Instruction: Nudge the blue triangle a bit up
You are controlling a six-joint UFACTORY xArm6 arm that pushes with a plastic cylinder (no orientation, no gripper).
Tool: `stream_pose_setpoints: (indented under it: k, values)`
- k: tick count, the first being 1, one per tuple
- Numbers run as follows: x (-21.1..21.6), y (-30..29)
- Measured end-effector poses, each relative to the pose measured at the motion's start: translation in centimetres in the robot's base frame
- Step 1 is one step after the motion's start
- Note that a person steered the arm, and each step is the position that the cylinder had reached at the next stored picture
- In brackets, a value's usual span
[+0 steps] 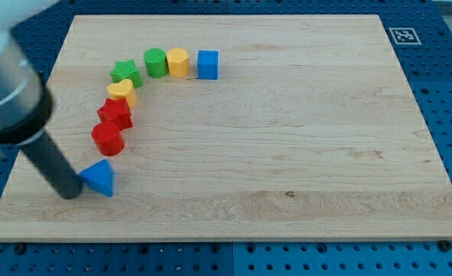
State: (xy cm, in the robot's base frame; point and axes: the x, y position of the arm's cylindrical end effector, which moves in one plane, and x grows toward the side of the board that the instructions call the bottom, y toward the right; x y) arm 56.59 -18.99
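Note:
The blue triangle (99, 177) lies on the wooden board (287, 138) near its lower left corner. My tip (70, 192) rests on the board right at the triangle's left side, touching or nearly touching it. The dark rod slants up to the view's upper left. Above the triangle an arc of blocks runs up and right: a red cylinder (107, 139), a red star (115, 113), a yellow heart (122, 91), a green star (126, 73), a green cylinder (156, 62), a yellow hexagon (178, 62) and a blue cube (207, 64).
The board lies on a blue pegboard table (448, 69). A black-and-white marker tag (404, 35) sits at the board's upper right corner. The board's left edge is close to my tip.

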Motion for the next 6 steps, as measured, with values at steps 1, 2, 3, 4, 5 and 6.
stream_pose_setpoints:
  k: [1,2,3,4,5,6]
  values:
    - [0.0,5.3]
    - [0.0,9.1]
    - [0.1,9.9]
    - [3.2,9.8]
    - [1.6,7.3]
    - [-1.4,4.4]
